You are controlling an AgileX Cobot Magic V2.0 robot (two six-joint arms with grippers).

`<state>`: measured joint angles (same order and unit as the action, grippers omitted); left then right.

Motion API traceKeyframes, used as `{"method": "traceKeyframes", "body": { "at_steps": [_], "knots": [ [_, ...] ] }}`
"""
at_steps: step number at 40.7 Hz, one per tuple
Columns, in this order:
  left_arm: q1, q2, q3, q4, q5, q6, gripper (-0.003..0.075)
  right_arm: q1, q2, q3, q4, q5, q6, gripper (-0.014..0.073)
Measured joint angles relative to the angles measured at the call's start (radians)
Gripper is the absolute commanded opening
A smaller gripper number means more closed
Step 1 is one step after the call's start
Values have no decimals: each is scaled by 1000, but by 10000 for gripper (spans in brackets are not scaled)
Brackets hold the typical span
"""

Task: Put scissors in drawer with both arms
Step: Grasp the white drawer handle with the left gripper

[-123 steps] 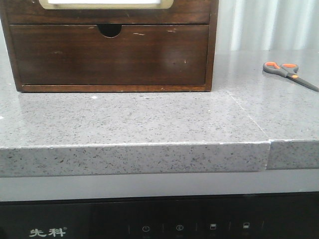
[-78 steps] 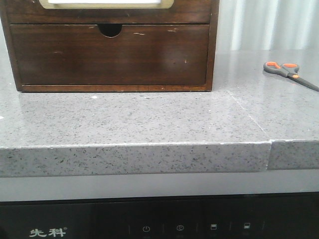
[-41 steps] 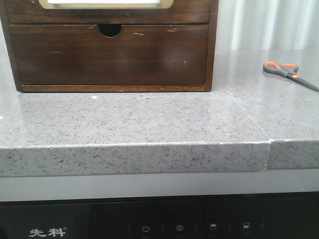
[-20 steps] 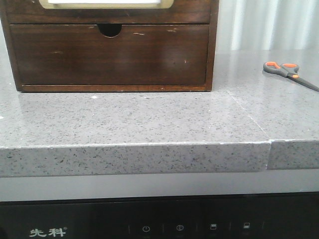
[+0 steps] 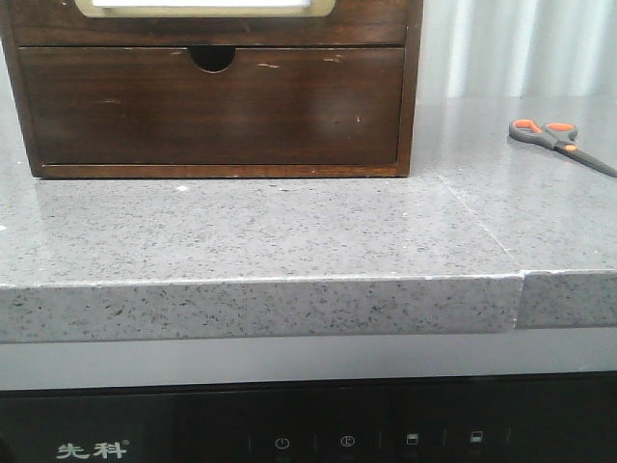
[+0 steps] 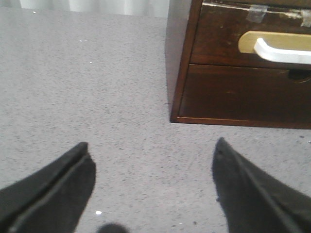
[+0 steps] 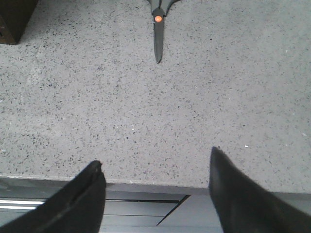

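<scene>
A grey speckled countertop (image 5: 270, 231) carries the wooden cabinet (image 5: 212, 96) and scissors (image 5: 559, 143).

The left gripper (image 6: 150, 189) hangs over the countertop (image 6: 97, 97) with its fingers spread wide, and the cabinet (image 6: 182, 58) stands ahead of it and off to one side, the drawer (image 6: 243, 94) shut at its base. The right gripper (image 7: 155, 189), also spread, sits at the counter's near edge, with the scissors (image 7: 158, 29) lying flat ahead of it, blade tip toward the fingers, well apart. A cabinet corner, probably, shows far off at that view's edge.
</scene>
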<state>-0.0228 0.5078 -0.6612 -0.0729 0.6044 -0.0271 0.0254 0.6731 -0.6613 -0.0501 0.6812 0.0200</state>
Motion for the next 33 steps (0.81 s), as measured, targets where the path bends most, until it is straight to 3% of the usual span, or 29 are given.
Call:
{"method": "traceKeyframes", "body": {
  "at_steps": [11, 15, 28, 33],
  "knots": [
    [0, 149, 0, -258, -32, 2, 573, 0, 0, 0, 0, 2, 0, 507],
    [0, 241, -2, -443, -48, 66, 573, 0, 0, 0, -2, 2, 0, 507],
    [0, 496, -2, -1313, -38, 638, 554, 0, 0, 0, -2, 3, 0, 507],
    [0, 567, -2, -1534, -14, 823, 526, 0, 0, 0, -2, 3, 0, 507]
  ]
}}
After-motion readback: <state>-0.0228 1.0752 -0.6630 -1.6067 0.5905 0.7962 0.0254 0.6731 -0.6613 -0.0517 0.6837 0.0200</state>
